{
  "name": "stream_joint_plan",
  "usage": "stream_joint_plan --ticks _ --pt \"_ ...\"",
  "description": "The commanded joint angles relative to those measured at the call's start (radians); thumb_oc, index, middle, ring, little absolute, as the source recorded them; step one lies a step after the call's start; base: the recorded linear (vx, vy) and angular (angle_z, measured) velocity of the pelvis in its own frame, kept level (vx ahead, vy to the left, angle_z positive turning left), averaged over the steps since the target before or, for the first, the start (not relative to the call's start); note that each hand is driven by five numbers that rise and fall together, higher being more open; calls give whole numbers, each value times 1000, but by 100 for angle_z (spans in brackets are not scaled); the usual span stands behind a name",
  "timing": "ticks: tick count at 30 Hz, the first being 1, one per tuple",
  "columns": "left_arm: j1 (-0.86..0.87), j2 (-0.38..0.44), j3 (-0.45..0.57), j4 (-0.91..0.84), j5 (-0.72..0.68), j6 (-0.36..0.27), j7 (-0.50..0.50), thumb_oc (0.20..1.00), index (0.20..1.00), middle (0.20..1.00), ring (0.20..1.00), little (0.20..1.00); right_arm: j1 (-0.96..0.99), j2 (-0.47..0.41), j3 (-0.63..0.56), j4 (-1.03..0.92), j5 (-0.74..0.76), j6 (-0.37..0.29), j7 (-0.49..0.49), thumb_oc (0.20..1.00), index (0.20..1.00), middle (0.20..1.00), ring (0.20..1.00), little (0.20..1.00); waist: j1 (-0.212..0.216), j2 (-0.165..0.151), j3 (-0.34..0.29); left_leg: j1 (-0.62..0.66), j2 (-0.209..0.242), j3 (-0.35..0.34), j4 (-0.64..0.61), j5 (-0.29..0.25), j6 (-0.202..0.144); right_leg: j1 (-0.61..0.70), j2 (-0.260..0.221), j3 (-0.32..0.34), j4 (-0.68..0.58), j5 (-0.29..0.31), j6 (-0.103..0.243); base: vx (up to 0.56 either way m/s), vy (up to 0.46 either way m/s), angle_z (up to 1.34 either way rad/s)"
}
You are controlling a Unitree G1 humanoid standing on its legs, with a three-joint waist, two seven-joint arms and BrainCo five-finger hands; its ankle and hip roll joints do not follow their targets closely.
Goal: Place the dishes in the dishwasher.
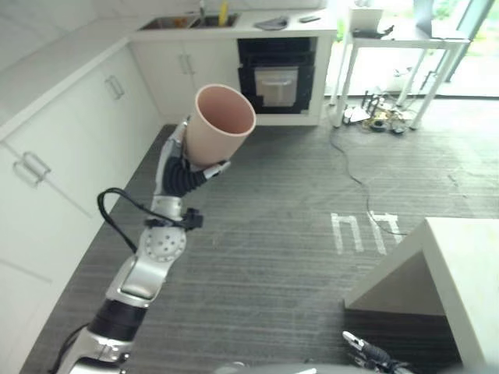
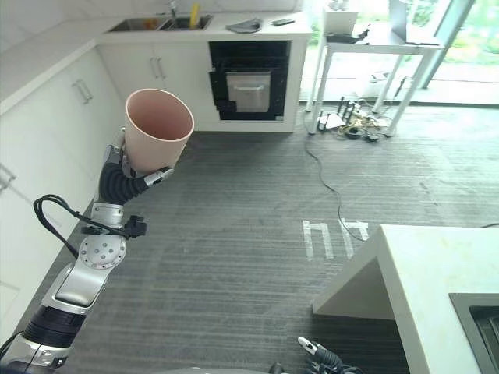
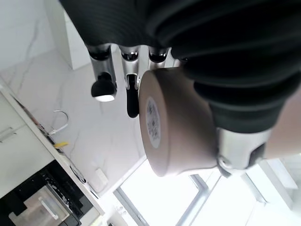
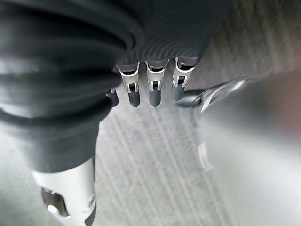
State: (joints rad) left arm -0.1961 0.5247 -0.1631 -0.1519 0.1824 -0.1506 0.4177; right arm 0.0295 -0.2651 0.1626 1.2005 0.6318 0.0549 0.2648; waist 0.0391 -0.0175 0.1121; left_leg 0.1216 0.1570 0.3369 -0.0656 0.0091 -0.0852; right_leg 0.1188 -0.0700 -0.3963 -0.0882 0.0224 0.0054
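Observation:
A pink cup [image 1: 221,125] is held up in the air, tilted so its open mouth faces me, with nothing inside. My left hand [image 1: 181,175] is shut on its lower part from below. In the left wrist view the cup's base [image 3: 174,122] with a round sticker faces left, clear of the palm. A dark built-in appliance [image 1: 277,78] stands under the far counter, well beyond the cup. My right hand [image 1: 365,348] hangs low at the bottom edge; its fingers [image 4: 153,92] are relaxed over the grey floor and hold nothing.
White cabinets [image 1: 70,132] run along the left. A counter with a sink [image 1: 187,22] is at the back. A white desk [image 1: 390,39] with cables under it [image 1: 378,121] stands back right. A white table corner [image 1: 460,265] juts in at the lower right.

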Motion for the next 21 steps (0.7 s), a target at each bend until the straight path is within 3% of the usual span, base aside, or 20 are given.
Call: stream_joint_plan --ticks 1,17,18,21 --pt "-57 27 30 -32 54 -47 13 200 200 200 200 200 -28 10 -6 30 14 -10 8 1000 1000 1000 1000 1000 2 21 -53 -13 -49 -85 -22 28 12 25 -50 22 1 13 93 23 100 -3" --pt "-51 55 32 -39 30 -2 11 200 200 200 200 200 10 36 -3 23 -25 -1 -8 1000 1000 1000 1000 1000 -1 8 -64 12 -88 -84 -22 -13 44 38 -73 42 1 24 119 15 34 0" --pt "-53 39 -5 58 -72 -44 -33 200 200 200 200 200 -35 21 17 44 -40 -87 33 1000 1000 1000 1000 1000 -18 25 -39 -23 -119 -104 9 11 43 24 11 109 1 0 62 39 6 0" --pt "-56 37 -14 60 -72 -23 -23 200 200 200 200 200 -32 24 17 43 -7 -104 24 1000 1000 1000 1000 1000 -18 23 -51 -4 -115 -97 -10 11 41 28 13 94 1 -5 65 71 -36 -3"
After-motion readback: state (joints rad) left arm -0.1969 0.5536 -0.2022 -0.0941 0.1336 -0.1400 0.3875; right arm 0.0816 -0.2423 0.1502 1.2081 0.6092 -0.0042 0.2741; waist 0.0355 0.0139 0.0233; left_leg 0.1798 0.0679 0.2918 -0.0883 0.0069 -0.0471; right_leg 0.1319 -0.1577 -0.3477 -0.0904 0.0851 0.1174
